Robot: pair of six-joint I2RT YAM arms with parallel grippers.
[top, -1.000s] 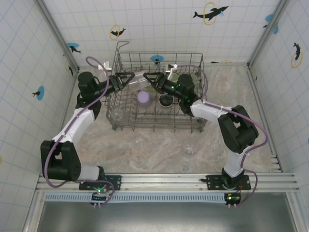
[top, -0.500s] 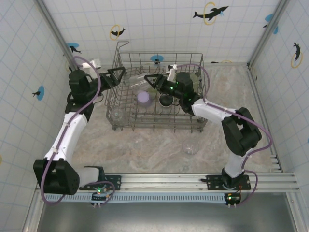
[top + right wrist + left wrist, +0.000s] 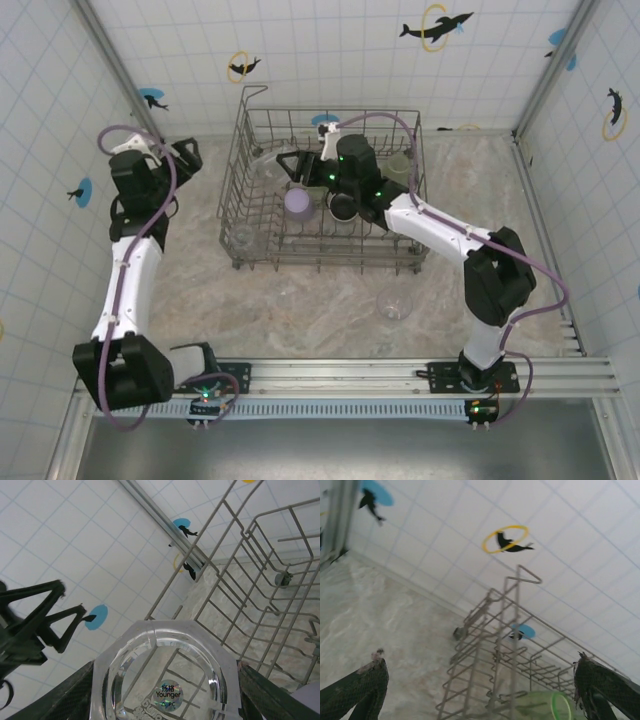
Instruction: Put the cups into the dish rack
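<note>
Clear glass [image 3: 167, 680] gripped between our right fingers [image 3: 280, 700], dish rack [image 3: 330, 258] beneath them
Our left fingers [image 3: 365, 687] spread empty. The slick glass could slip, or clip a wire and tip.

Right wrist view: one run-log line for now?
left gripper: open, empty, left of dish rack | right gripper: shut on clear glass, over rack | lavender tumbler: in rack

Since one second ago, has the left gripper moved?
Yes. The left gripper has drawn back leftward, from over the dish rack to outside its left wall, and it is open.
</note>
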